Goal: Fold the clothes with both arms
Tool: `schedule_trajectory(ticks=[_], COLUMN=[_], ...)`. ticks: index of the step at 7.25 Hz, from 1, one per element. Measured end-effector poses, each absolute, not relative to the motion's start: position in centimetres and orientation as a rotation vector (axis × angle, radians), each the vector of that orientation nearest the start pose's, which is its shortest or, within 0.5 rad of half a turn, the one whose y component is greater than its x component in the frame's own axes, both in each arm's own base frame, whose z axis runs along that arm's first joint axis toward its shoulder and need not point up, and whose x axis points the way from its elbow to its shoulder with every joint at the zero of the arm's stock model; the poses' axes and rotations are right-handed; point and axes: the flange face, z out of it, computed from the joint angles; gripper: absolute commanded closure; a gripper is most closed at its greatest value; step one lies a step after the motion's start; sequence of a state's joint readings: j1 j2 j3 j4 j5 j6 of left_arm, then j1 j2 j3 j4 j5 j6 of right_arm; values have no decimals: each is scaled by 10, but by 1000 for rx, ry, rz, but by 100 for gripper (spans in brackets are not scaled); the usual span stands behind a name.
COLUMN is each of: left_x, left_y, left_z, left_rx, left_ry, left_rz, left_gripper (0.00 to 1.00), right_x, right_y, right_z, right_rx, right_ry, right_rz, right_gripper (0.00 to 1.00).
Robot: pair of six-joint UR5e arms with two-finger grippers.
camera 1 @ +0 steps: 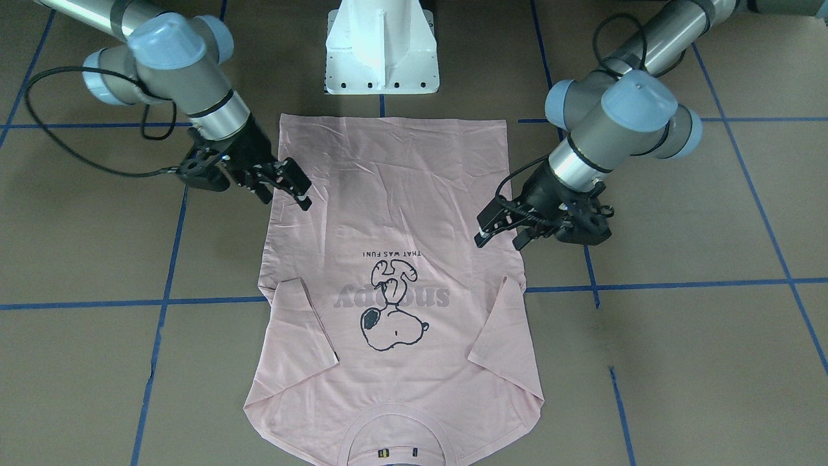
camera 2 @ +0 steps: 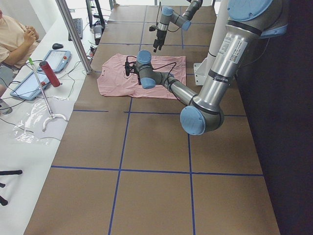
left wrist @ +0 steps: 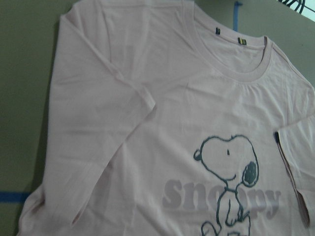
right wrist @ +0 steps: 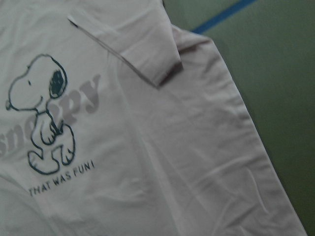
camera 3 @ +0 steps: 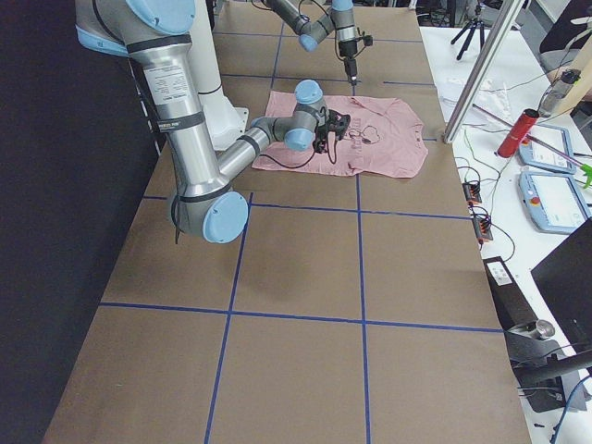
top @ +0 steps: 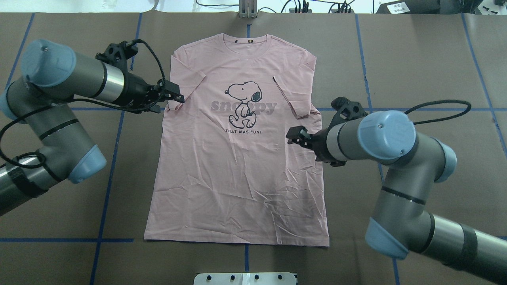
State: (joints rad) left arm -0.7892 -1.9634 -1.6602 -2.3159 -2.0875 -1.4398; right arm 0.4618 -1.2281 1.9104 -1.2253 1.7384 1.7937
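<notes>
Pink shirt (camera 1: 394, 194), one; two maybe-parted grippers (camera 1: 501, 238) (camera 1: 284, 197).

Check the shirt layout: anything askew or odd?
Nothing damaged. The T-shirt lies flat, print up, both sleeves folded inward; its lower half is creased. Only oddity: the open grippers are staggered, the left gripper at sleeve level, the right gripper nearer the hem.

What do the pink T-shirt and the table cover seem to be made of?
T-shirt: probably thin, matte cotton jersey; it shows soft creases and a ribbed collar. Table cover: likely matte brown paper or card, marked with blue tape lines.
</notes>
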Motion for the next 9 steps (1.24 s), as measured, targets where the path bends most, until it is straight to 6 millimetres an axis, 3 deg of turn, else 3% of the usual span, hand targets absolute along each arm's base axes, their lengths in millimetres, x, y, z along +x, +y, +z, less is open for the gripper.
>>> schedule_trajectory(ticks=[1, 2, 3, 6, 8, 9], left_x=[371, 367, 366, 367, 367, 367], left_y=[-493, -488, -486, -486, -486, -486], left_z=[316, 323, 329, 334, 334, 334], left_rx=[124, 119, 111, 105, 105, 105], left_ry=[1266, 1257, 1248, 1239, 1240, 1241], left_rz=[-260, -267, -271, -277, -277, -277], left_gripper=[9, 9, 9, 8, 8, 7], right_x=[-486, -503, -510, -511, -510, -508], right_y=[-317, -272, -242, -204, -191, -189], right_z=[272, 276, 286, 314, 334, 340], right_rx=[-67, -89, -107, -133, -134, -133], right_ry=[-1004, -968, -938, -791, -738, -725], right_rz=[564, 596, 627, 679, 673, 671], right_gripper=[15, 34, 36, 34, 34, 40])
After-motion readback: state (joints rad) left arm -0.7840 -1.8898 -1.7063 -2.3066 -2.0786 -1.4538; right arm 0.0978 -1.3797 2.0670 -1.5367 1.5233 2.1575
